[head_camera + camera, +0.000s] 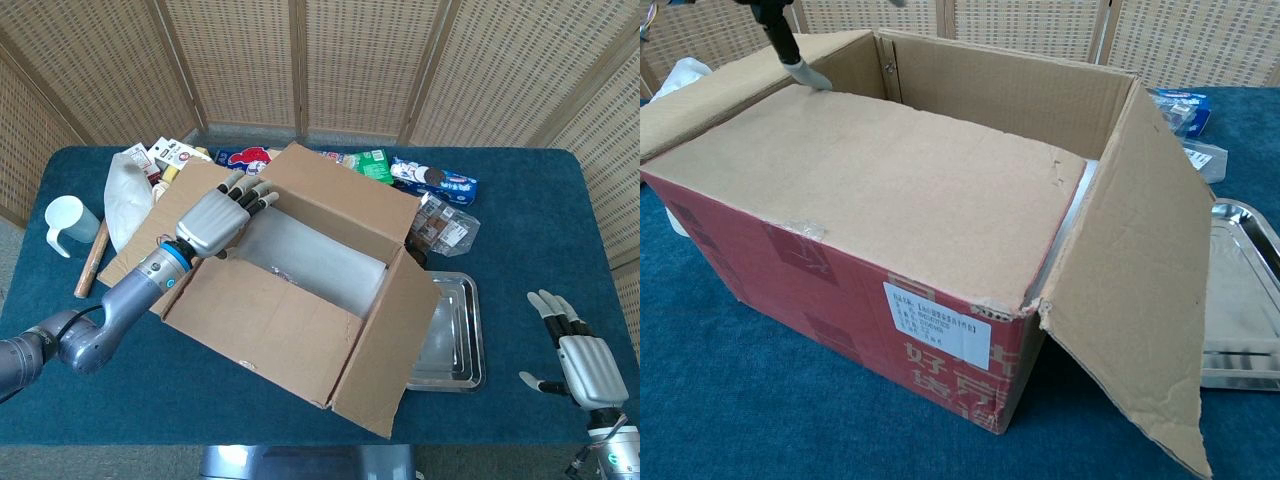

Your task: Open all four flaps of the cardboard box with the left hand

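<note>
The cardboard box [300, 290] stands mid-table, red-sided in the chest view [840, 310]. Its near flap [880, 190] lies flat over the front of the opening. The right flap [1140, 280] hangs outward, the far flap [345, 195] stands up, and the left flap [140, 240] lies folded out. My left hand [215, 215] hovers over the box's left end with fingers spread and holds nothing. One fingertip [805, 72] touches the near flap's far left corner. My right hand [580, 355] hovers open over the table's front right, far from the box.
A steel tray [460, 340] lies against the box's right side. Snack packets [430, 180] line the back edge. A white bag [125, 195], a wooden stick [90, 260] and a white mug [65, 220] sit to the left. White packing [310, 255] fills the box.
</note>
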`<state>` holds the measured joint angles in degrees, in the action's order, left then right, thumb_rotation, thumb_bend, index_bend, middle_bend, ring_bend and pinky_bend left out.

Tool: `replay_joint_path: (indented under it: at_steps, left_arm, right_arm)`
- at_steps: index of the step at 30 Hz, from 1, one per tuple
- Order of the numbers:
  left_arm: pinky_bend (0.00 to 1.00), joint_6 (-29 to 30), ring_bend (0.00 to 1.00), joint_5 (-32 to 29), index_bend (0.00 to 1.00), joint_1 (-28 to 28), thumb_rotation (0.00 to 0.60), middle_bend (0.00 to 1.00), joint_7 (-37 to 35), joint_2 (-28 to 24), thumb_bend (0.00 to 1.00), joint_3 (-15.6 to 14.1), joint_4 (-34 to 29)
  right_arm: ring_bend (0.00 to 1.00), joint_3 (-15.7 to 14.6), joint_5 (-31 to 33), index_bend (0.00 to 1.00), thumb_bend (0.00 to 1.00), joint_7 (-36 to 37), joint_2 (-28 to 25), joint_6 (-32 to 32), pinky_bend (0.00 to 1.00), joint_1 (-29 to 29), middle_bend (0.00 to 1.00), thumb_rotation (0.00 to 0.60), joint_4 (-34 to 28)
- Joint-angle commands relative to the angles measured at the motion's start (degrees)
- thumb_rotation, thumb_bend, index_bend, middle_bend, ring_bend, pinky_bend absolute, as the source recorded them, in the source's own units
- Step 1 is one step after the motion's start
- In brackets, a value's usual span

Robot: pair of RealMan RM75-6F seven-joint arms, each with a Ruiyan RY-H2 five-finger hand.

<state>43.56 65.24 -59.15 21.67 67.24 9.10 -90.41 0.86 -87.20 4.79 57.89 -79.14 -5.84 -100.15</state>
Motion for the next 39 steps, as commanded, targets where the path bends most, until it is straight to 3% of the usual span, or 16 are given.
replay_joint_path:
  at_steps: [1,7,15,20,25,28,31,33,35,37,39]
  left_arm:
    - [0.0,-0.83,0.0,-0.24,0.06,0.29,0.6,0.0,-0.6,-0.44,0.15,-0.54,-0.73]
    - [0.0,-2.34,0.0,1.05,0.22,0.21,0.6,0.07,-3.73,-1.19,0.13,-0.38,-2.76]
    - [0.0,-1.22,0.01,4.41,0.32,0.33,0.6,0.19,-8.8,-1.1,0.13,1.28,-3.66]
    - [0.14,-1.19,0.09,3.78,0.36,0.27,0.6,0.26,-10.93,-2.06,0.12,2.52,-4.75]
    - [0.38,-2.44,0.29,-0.25,0.38,-0.17,0.6,0.35,-12.68,-2.64,0.08,3.77,-6.07]
    - [0.43,-2.24,0.3,-2.81,0.44,-0.52,0.6,0.39,-12.88,-1.94,0.02,4.48,-6.33]
    - [0.4,-1.76,0.26,-6.15,0.45,-1.16,0.589,0.38,-11.25,-1.15,0.0,4.67,-6.18]
    - [0.37,-1.63,0.24,-9.96,0.46,-1.84,0.519,0.38,-9.67,-0.75,0.0,4.69,-6.73]
    - [0.33,-1.54,0.21,-13.09,0.48,-2.63,0.383,0.39,-8.02,-0.6,0.0,4.54,-7.21]
    - [0.28,-1.1,0.18,-15.81,0.49,-3.47,0.189,0.38,-5.99,-0.48,0.0,4.18,-7.7]
    - [0.23,-0.38,0.15,-19.42,0.49,-4.46,0.055,0.35,-3.97,-0.17,0.0,3.83,-8.4]
  right_arm:
    - [0.0,-0.06,-0.09,0.0,0.0,-0.02,0.0,-0.03,0.24,0.01,0.0,0.6,-0.07]
    - [0.0,-0.08,-0.08,0.0,0.0,-0.3,0.07,-0.01,0.24,-0.02,0.0,0.6,-0.18]
    - [0.0,-0.15,-0.12,0.0,0.0,-0.24,0.0,0.0,0.24,-0.03,0.0,0.6,-0.34]
    - [0.0,-0.23,-0.22,0.0,0.0,-0.1,-0.03,0.03,0.24,-0.04,0.0,0.6,-0.34]
    - [0.0,-0.4,-0.47,0.0,0.0,-0.28,0.09,0.18,0.24,-0.11,0.0,0.6,-0.41]
    - [0.0,-0.52,-0.61,0.0,0.0,-0.52,0.2,0.32,0.24,-0.17,0.0,0.6,-0.55]
    - [0.0,-0.59,-0.62,0.0,0.0,-0.73,0.28,0.38,0.24,-0.18,0.0,0.6,-0.64]
    - [0.0,-0.61,-0.55,0.0,0.0,-0.84,0.34,0.49,0.24,-0.22,0.0,0.6,-0.68]
    - [0.0,-0.62,-0.5,0.0,0.0,-0.87,0.36,0.57,0.24,-0.25,0.0,0.6,-0.72]
    - [0.0,-0.62,-0.48,0.0,0.0,-0.9,0.38,0.61,0.24,-0.28,0.0,0.6,-0.72]
    - [0.0,-0.63,-0.46,0.0,0.0,-0.79,0.38,0.66,0.24,-0.3,0.0,0.6,-0.72]
